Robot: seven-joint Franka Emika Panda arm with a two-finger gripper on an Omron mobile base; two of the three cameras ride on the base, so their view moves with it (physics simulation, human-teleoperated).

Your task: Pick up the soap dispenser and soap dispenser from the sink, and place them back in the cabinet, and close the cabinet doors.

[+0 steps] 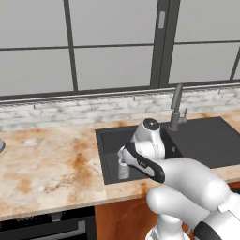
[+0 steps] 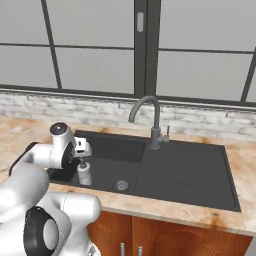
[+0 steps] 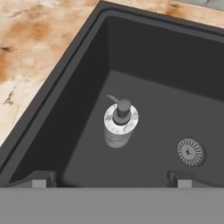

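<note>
A grey-white marbled soap dispenser [image 3: 120,127] with a grey pump stands upright on the floor of the dark sink [image 3: 153,57], in the basin's left part, left of the round steel drain [image 3: 191,152]. My gripper [image 3: 111,179] hangs open above it, pointing down, its two fingertips [image 3: 43,178] spread wide with nothing between them. From the base views the same soap dispenser [image 1: 123,169] [image 2: 84,174] stands just under my hand [image 2: 80,147] near the front left corner of the sink [image 2: 185,175]. The cabinet and the cabinet doors are in view below the counter.
A grey curved faucet [image 2: 150,120] rises behind the sink, with the flat draining section [image 1: 211,140] to the right. Marbled orange counter [image 1: 51,164] stretches left. A brick backsplash and large windows stand behind. Wooden fronts with short silver handles [image 2: 130,247] lie below the counter.
</note>
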